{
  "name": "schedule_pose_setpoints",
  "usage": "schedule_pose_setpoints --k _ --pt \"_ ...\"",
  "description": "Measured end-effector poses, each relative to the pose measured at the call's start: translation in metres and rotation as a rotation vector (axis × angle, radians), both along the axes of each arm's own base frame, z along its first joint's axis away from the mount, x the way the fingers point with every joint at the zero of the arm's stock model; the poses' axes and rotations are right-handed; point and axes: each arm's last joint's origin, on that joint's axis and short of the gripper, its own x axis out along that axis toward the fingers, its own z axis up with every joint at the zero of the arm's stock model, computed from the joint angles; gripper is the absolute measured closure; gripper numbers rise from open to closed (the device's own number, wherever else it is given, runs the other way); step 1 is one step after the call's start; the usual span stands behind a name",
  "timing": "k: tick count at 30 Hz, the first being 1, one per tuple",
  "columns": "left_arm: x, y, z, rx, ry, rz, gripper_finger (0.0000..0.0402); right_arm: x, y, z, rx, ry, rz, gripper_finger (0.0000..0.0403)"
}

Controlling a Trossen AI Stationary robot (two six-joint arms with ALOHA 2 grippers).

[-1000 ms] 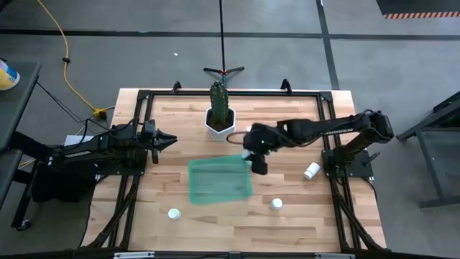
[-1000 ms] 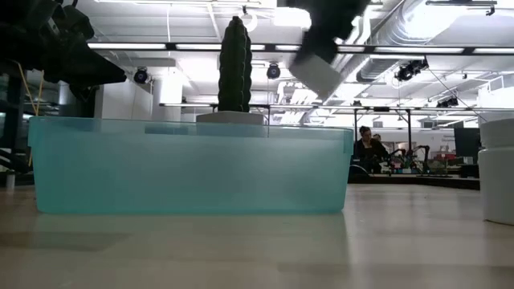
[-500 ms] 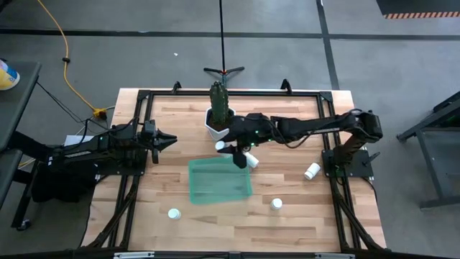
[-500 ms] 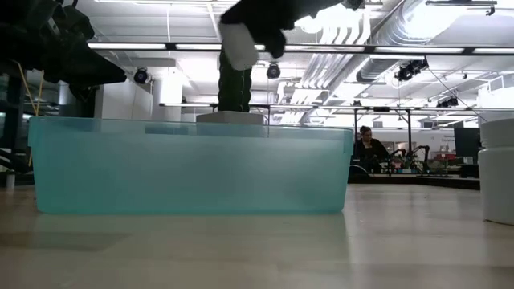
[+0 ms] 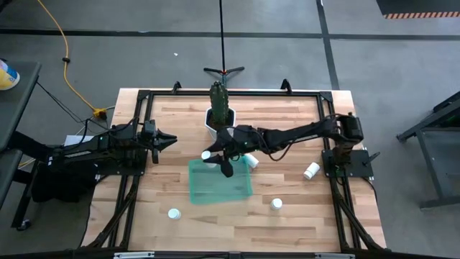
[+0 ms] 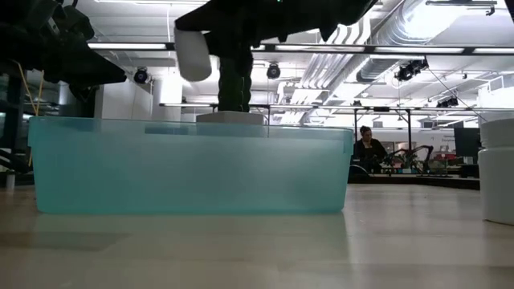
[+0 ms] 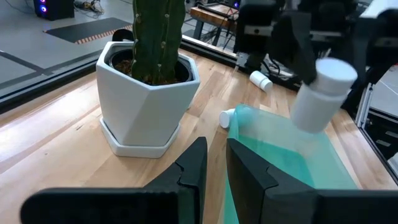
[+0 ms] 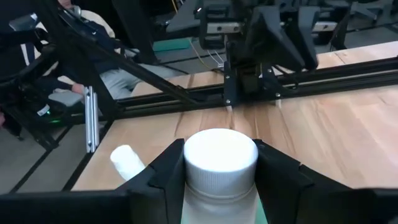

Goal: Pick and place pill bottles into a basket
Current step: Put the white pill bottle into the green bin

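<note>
Right gripper [image 5: 215, 158]: reaches from the desk's right edge across to the middle; its jaws pinch a pill bottle [image 5: 206, 155] by the body, cap outward.
Held bottle: hangs in the air above the far left corner of the basket [image 5: 237, 188], right at the rim line; in the low view it sits clear above the basket wall.
Left gripper [image 5: 171, 139]: parked near the desk's left edge, jaws partly open, holding nothing.
Basket: teal tray at mid-desk, just in front of the white hexagonal pot [image 5: 215, 124] with the cactus [image 5: 219, 97]. I see no bottle lying inside it.
Loose bottles: one on its side against the basket's far right corner [image 5: 251, 160], outside the wall; one lying near the right edge [image 5: 311, 170]; two standing toward the near edge, one right of the basket [image 5: 276, 204], one left [image 5: 173, 213].
Step in hand: my reading is carry-over, release not yet done.
Risk, drop point: the bottle hangs over the corner rim rather than the tray floor; let go here and it may strike the wall and roll out onto the desk.
Risk, bounce: the bottle is well above the tray, and the tray is shallow; a fall from there could hop it out.
Risk, neighbours: pot and cactus stand close behind the arm; a swing toward the far edge could knock them.
Risk, tray shift: a light tray may slide if the arm clips its wall.
</note>
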Motion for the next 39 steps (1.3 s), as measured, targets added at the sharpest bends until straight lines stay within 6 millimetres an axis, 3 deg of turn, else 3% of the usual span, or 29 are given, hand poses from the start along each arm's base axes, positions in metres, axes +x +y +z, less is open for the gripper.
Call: schedule_pose_setpoints --k 14,30,39 --pt "0.0 0.0 0.0 -0.012 -0.007 0.002 0.0305 0.013 0.023 -0.037 -0.052 0.039 0.041 0.0257" --pt "0.0 0.0 0.001 -0.046 -0.016 0.009 0.0305 0.026 0.027 -0.082 -0.064 0.063 0.045 0.0257" --pt "0.0 0.0 0.0 -0.046 -0.014 0.01 0.0305 0.033 0.02 -0.092 -0.06 -0.022 0.014 0.0257"
